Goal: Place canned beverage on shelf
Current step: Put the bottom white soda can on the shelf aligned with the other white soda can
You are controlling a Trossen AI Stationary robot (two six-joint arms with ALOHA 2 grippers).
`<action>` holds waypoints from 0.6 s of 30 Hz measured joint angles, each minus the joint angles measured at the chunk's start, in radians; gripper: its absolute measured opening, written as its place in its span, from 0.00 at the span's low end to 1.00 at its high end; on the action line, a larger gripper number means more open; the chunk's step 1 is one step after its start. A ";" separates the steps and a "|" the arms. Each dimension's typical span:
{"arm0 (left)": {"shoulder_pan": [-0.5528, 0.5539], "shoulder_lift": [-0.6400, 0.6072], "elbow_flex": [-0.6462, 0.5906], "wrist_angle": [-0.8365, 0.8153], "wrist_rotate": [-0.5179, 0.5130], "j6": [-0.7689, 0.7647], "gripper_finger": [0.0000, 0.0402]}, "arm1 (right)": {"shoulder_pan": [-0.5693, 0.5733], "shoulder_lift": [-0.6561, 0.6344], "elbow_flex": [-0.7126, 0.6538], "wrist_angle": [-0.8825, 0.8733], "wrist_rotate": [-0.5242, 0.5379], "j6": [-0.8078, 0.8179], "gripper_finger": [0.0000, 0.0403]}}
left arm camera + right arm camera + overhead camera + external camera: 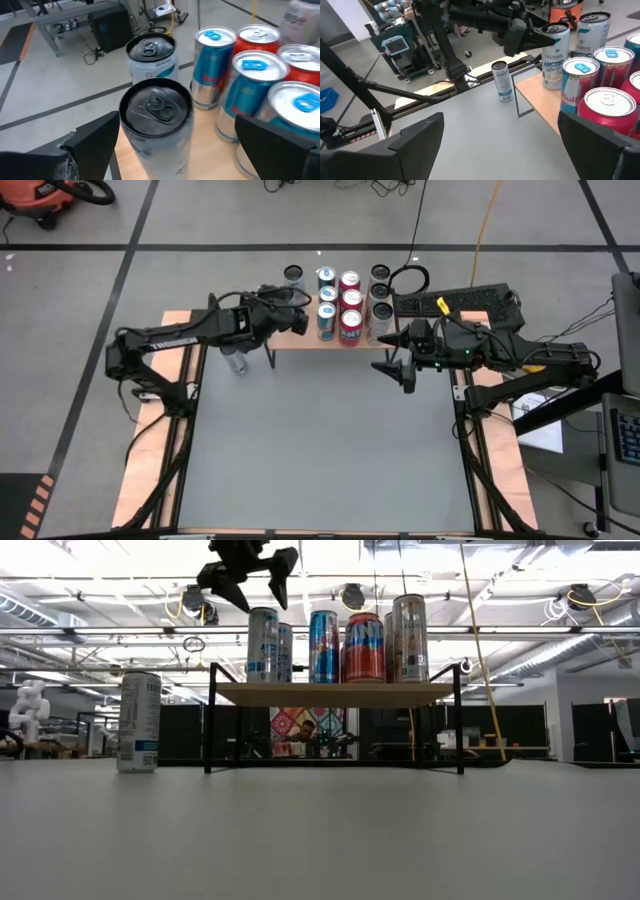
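Now, line by line:

Shelf: the shelf (pixel 300 340) stands at the far side of the table (pixel 320 450), a pale wooden top on thin black legs, crowded with upright cans.

Readable labels: in the right wrist view a white can (pixel 555 55) at the shelf's near-left corner reads "CELSIUS" and "ARCTIC"; a blue and silver can (pixel 580 85) beside it shows "Bull" on its side. Most other writing is too blurred to read.

Cans on shelf: blue-silver cans (pixel 326 320) and red cans (pixel 351 325) fill the middle; grey cans (pixel 381 310) stand at the right end, dark-topped pale ones at the left end.

Left gripper: the left gripper (pixel 290 315) hangs over the shelf's left end, jaws spread wide and gripping nothing. In the low view its fingertips reach down to the can tops (pixel 250 575).

Can under it: a dark-topped pale can (pixel 156 125) stands on the shelf top between the two left fingers (pixel 95 140), touching neither.

Loose can: one white and blue can (pixel 139 722) stands upright on the table, just left of the shelf and off it.

Right gripper: the right gripper (pixel 398 360) waits over the table near the shelf's right end, jaws wide and empty.
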 joint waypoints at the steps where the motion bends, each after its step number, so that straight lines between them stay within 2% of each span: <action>1: 0.006 0.005 0.000 0.000 -0.002 -0.003 0.99 | 0.000 0.000 0.000 0.000 -0.001 -0.007 0.88; 14: 0.058 0.041 0.000 0.041 -0.014 -0.007 0.98 | 0.000 0.000 0.000 -0.003 -0.001 -0.054 0.88; 18: 0.072 0.054 0.000 0.039 -0.022 -0.006 0.93 | 0.000 0.000 0.000 -0.004 -0.001 -0.066 0.88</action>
